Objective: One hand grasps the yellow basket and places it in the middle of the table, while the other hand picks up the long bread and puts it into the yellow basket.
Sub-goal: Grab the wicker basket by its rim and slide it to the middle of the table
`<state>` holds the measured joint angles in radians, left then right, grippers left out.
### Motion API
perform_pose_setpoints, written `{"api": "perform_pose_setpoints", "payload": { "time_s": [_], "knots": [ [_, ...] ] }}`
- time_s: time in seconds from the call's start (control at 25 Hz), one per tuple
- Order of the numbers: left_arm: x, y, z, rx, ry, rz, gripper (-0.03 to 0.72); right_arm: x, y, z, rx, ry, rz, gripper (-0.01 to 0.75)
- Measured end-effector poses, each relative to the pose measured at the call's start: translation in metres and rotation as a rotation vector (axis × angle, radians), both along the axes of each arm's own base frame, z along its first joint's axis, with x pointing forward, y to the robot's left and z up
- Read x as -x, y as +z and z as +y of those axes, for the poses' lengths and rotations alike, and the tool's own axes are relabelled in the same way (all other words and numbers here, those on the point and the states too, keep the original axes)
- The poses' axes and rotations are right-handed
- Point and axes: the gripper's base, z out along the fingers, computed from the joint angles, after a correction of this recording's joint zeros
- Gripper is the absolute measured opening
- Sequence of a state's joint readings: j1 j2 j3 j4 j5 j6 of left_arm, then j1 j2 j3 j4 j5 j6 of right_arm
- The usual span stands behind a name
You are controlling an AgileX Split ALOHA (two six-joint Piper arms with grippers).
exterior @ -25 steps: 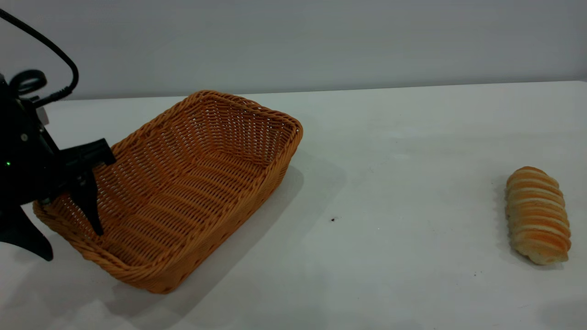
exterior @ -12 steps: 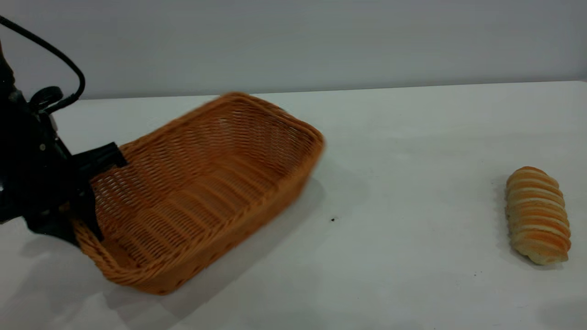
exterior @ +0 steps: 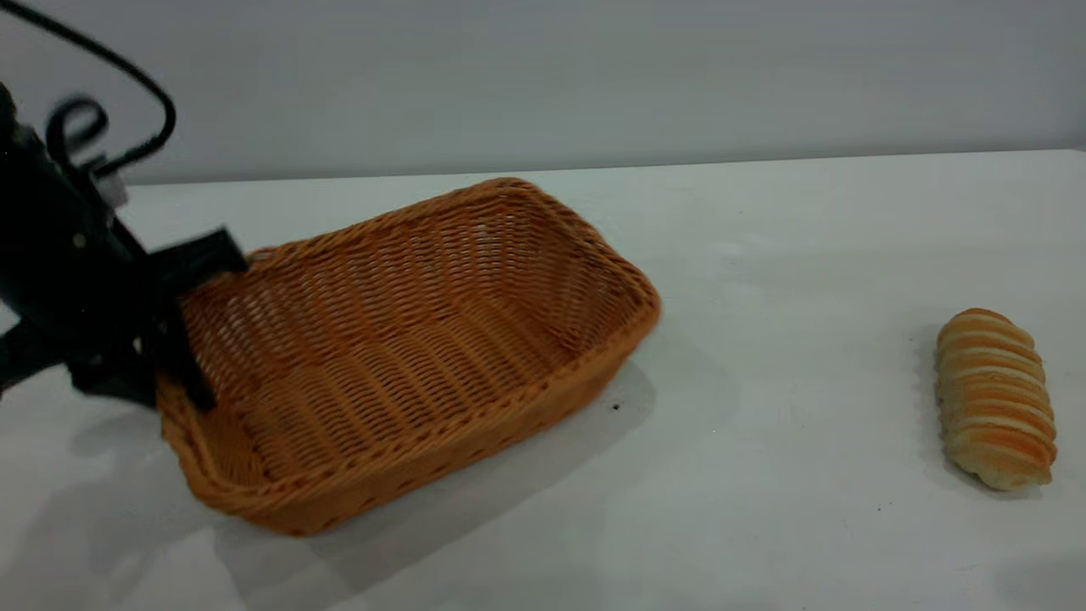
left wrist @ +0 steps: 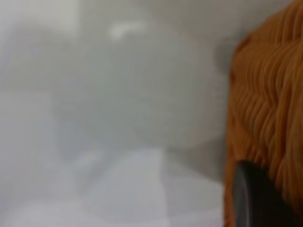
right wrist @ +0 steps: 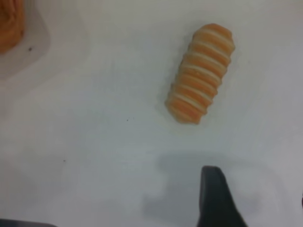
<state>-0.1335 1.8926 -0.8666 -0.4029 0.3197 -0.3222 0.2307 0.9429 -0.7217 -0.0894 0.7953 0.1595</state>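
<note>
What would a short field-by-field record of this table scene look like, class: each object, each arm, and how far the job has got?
basket: yellow basket, empty, at the table's left, one end held
bread: long bread, lying on the table at right, apart from the basket
left gripper: jaws clamped over the basket's left end wall
right gripper: above the table near the bread, not touching it
progress: bread not yet picked up

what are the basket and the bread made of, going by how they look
The basket looks like woven wicker or a plastic imitation, orange-tan with a matt finish: crossing strands and a braided rim show. The bread looks baked, though it may be a replica: a soft matt crust with golden and cream ridges. The left claw grips the basket's rim.
</note>
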Motion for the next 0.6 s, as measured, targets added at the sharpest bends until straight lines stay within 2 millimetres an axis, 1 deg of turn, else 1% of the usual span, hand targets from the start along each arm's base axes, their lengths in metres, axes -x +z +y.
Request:
{"api": "perform_pose_setpoints", "payload": {
  "time_s": [0.12, 0.32, 0.4, 0.52, 0.6],
  "knots": [
    [-0.007, 0.013, -0.008, 0.062, -0.087, -0.046, 0.121, 0.000, 0.000, 0.000, 0.000, 0.000, 0.000, 0.467],
    [-0.018, 0.029, -0.021, 0.175, -0.255, -0.117, 0.121, 0.000, 0.000, 0.000, -0.002, 0.000, 0.000, 0.467],
    [-0.022, 0.034, -0.026, 0.213, -0.282, -0.152, 0.121, 0.000, 0.000, 0.000, -0.004, -0.001, 0.001, 0.467],
    [-0.027, 0.036, -0.029, 0.230, -0.331, -0.177, 0.121, 0.000, 0.000, 0.000, -0.006, -0.001, 0.001, 0.467],
    [-0.029, 0.031, -0.030, 0.238, -0.359, -0.164, 0.121, 0.000, 0.000, 0.000, -0.007, -0.001, 0.002, 0.467]
  ]
}}
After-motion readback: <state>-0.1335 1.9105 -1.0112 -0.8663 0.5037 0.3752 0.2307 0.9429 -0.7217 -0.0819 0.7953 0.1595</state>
